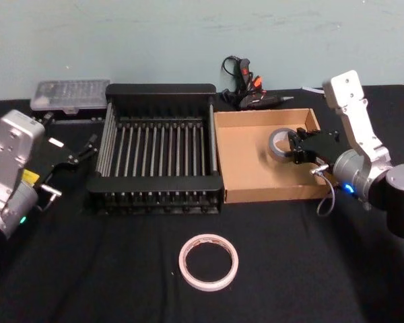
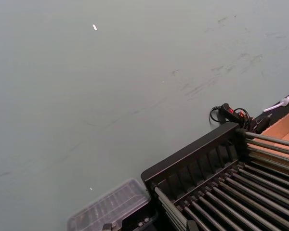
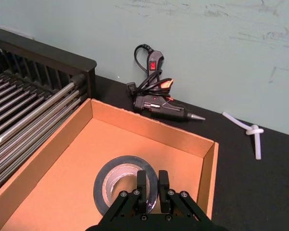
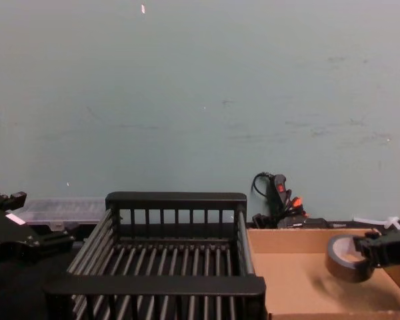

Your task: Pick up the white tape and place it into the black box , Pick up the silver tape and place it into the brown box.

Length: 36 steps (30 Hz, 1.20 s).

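Over the brown box (image 3: 62, 159), the right gripper (image 3: 153, 179) is pinching the silver tape's (image 3: 116, 177) rim between nearly closed jaws, the roll hanging tilted above the floor.

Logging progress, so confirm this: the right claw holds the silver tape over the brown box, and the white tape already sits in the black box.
Wrong on the white tape: the head view shows it lying on the table in front of the black box, not inside. The rest stands: the right claw holds the silver tape over the brown box.
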Tool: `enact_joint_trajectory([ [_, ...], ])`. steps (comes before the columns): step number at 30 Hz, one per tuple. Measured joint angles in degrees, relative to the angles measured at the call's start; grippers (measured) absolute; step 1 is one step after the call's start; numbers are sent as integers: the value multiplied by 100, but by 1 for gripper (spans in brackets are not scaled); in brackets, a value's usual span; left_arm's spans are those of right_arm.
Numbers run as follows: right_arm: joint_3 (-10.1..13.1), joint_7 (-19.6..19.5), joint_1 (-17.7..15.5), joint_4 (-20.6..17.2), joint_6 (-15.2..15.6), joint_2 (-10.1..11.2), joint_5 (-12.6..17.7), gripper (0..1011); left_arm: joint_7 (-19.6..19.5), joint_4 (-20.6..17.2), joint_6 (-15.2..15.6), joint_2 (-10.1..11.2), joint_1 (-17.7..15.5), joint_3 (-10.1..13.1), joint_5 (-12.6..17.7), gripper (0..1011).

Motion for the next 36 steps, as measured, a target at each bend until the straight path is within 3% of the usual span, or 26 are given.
enact_joint_trajectory([
  [8,-7,-20,151,248,-12,-114,-122,150,0,0,0,0,0,0,0,1001],
  [20,-6,-23,141,234,-5,-105,-116,188,0,0,0,0,0,0,0,1001],
  [36,1,-16,131,217,-5,-97,-96,685,0,0,0,0,0,0,0,1001],
])
